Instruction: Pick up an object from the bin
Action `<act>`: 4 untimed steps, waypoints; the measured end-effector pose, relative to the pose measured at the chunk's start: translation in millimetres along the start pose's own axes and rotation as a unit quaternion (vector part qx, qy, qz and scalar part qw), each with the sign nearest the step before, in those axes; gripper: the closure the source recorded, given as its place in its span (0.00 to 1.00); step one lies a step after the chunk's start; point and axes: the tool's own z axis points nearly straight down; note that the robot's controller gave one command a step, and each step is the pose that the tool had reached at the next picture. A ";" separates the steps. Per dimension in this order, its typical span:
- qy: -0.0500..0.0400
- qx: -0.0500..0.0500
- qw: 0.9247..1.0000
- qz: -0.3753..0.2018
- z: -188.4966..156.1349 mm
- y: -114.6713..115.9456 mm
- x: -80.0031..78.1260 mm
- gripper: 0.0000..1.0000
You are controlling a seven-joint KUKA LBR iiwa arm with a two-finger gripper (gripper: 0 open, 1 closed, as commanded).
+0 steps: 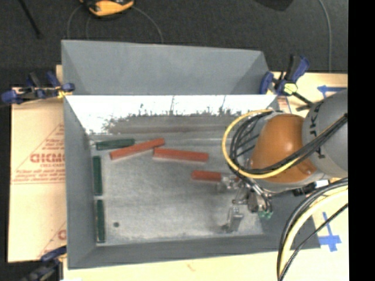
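Red-orange short bar (206,176) is noted just up-left of the gripper (234,220), long axis along the arm's reach; gripper opening cannot be told.

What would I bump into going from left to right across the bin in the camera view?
Upper green stick and lower green stick, both along the left wall → tilted red stick → level red stick → short red stick → gripper.
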 end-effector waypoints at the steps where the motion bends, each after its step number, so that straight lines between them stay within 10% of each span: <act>1: -0.002 0.002 0.991 -0.136 6.0 -41.8 -21.5 0.00; 3: 0.000 0.002 0.985 -0.175 2.0 -93.0 -0.8 0.00; 4: 0.001 0.001 0.993 -0.119 -31.0 -42.7 9.7 0.00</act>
